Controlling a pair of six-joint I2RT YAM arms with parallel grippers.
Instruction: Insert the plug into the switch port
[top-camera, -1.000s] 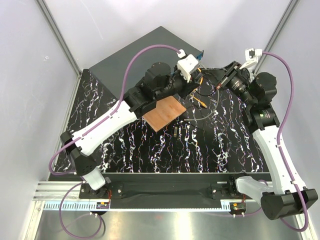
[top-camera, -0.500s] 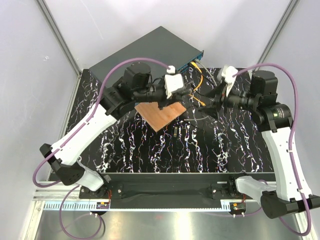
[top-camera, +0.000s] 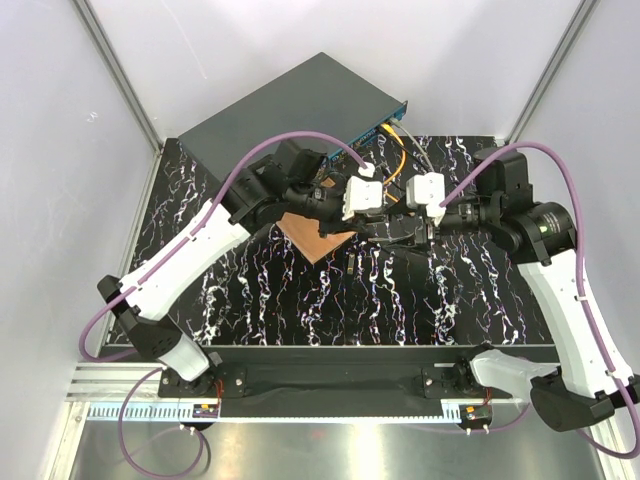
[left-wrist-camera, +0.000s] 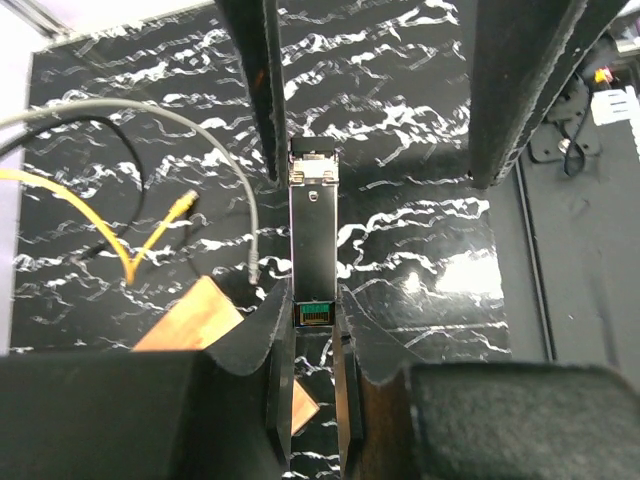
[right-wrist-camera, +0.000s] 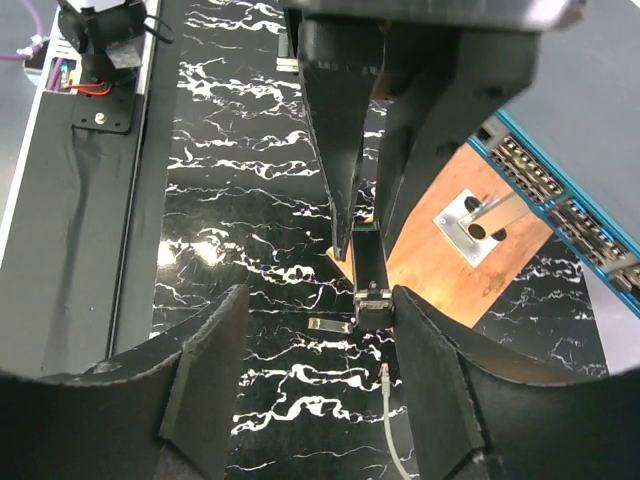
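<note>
- Mid-table (top-camera: 330, 300), we see the left tool (left-wrist-camera: 312, 335) clenched on one end of the plug (left-wrist-camera: 313, 235).
- The right tool (right-wrist-camera: 318, 305) faces it, released, with its fingers spread either side of the plug's latch end.
- Just beside them lies a brown board (top-camera: 310, 238), and a yellow cable (left-wrist-camera: 130, 268) lies near it.
- The switch (top-camera: 300, 100) sits at the table's far left corner, well apart from the plug, with its blue socket face towards the cable.

Plug (left-wrist-camera: 313, 240): slim dark metal module, silver latch at one end, greenish socket at the other, pinched in the left gripper (left-wrist-camera: 313, 335). Switch (top-camera: 290, 105): flat grey-teal box at the table's 11 o'clock, blue port face toward 5 o'clock.
</note>
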